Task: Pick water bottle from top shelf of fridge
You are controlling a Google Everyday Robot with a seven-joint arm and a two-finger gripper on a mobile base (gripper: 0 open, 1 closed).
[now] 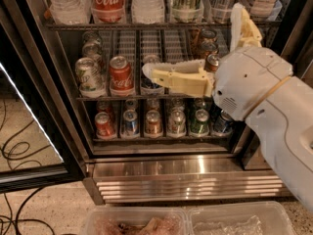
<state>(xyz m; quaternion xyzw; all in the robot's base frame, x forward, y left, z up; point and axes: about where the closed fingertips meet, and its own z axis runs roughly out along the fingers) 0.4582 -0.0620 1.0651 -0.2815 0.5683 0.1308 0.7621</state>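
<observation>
The fridge [186,177] stands open with its ribbed steel base panel below. Its top shelf [161,26] runs along the top of the view. On it stand a clear water bottle [67,4] at the left, a Coca-Cola bottle [107,1], a second clear water bottle [147,3] and tall cans [188,1]. My gripper [149,72], cream coloured on a white arm [264,97], reaches in from the right. It points left in front of the middle rack, below the top shelf and under the second water bottle. It holds nothing that I can see.
The middle rack holds short cans, among them a red Coke can [121,75] and a silver can [88,76]. The lower rack [161,137] holds several more cans. The open glass door [29,106] stands at the left. Cables [14,155] lie on the floor. A clear plastic tray [195,222] sits at the bottom edge.
</observation>
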